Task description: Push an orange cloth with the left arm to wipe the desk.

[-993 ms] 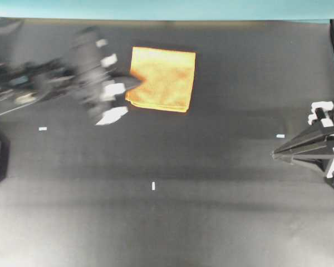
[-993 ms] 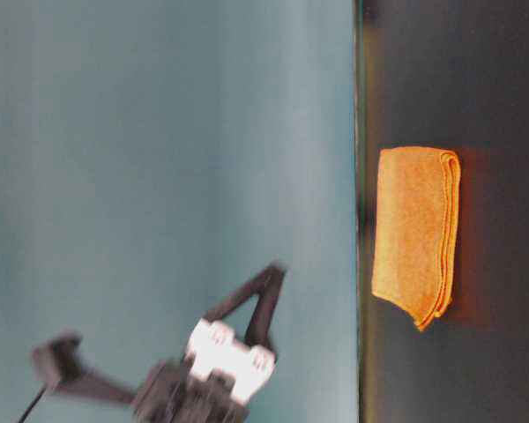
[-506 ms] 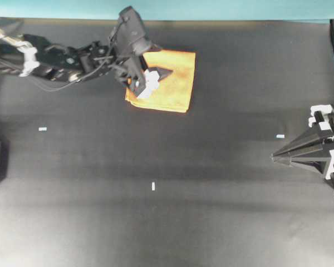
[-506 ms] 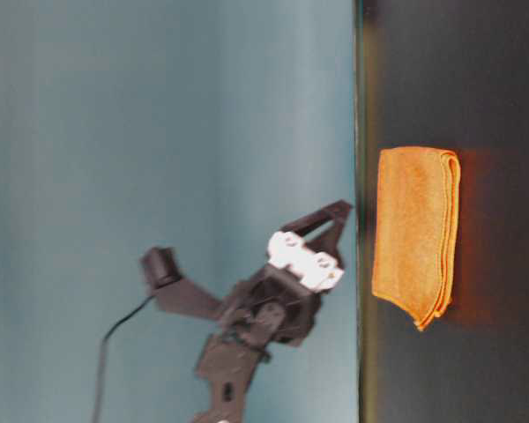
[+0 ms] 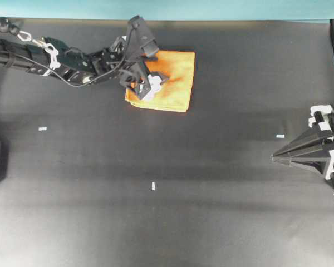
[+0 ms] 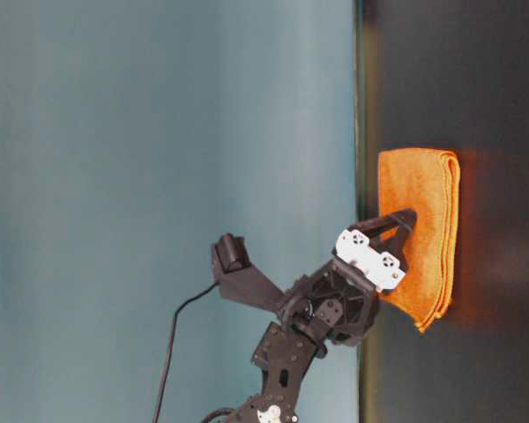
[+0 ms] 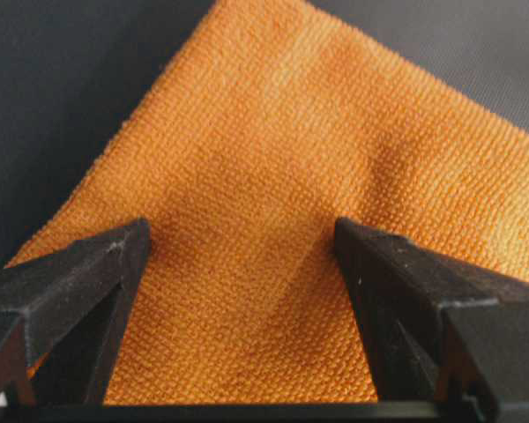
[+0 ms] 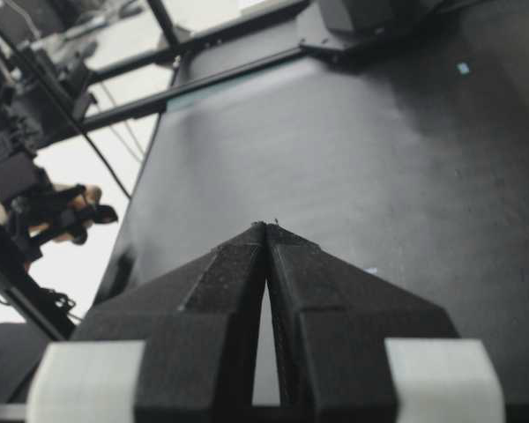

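The slim black jointed left arm [image 5: 55, 55] reaches over the matte black desk [image 5: 167, 222]. Its black left gripper [image 5: 158, 78] has jaws spread wide, grasping nothing, fingertips down on the square, folded, bright orange cloth [image 5: 175, 83]. The cloth lies directly beneath and ahead of this gripper. Well apart, the black wedge-shaped right gripper [image 5: 274, 157] has jaws pressed together, empty.
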{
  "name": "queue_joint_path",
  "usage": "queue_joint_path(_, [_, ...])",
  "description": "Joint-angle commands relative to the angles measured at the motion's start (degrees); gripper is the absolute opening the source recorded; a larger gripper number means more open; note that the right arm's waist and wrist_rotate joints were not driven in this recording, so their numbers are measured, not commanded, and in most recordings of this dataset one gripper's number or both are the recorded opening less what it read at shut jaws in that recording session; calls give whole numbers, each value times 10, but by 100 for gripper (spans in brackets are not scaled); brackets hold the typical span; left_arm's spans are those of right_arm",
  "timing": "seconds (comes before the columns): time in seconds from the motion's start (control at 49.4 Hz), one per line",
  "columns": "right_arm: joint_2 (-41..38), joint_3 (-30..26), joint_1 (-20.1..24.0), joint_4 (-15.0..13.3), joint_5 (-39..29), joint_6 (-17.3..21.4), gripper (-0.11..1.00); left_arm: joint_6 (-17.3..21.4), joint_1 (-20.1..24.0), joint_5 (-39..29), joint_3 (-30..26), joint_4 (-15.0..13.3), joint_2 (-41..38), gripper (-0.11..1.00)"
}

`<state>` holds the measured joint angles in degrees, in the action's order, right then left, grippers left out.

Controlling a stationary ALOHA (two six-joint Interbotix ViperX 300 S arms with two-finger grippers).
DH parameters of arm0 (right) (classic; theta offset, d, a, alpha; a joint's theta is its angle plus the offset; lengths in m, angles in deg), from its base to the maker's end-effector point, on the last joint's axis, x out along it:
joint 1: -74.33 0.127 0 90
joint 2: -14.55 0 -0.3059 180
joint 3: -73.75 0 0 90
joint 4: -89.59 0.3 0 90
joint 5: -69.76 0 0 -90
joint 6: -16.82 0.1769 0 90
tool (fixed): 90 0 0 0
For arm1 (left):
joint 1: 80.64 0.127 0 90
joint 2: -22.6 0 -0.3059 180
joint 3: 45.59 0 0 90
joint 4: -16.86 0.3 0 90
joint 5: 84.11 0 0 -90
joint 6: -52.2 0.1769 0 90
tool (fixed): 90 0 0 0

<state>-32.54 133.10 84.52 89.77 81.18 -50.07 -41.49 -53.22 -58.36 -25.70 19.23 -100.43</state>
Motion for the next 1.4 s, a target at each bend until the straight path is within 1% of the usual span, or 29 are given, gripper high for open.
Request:
queue_joint_path(0.0, [-3,-5,0,0,4,0,1,-1,-4,-8,7,2,4,82])
queue_joint_path(0.243, [-1,-4,-1,0,4,0,1,-21,-27,-39,40,2,23,82])
queue_joint_path(0.608, [4,-4,0,0,3,0,1,-25,-76,-45,91,2,66,82])
queue_joint_path(0.993, [4,-4,0,0,2,0,1,-31,-133,-50,145,1,90,82])
queue_joint_path(1.175, [4,-4,-1,0,2,1,1,-48,-171,-50,176,2,120,82])
queue_joint_path(1.378, [4,-4,0,0,3,0,1,-52,-224,-50,212,2,161,82])
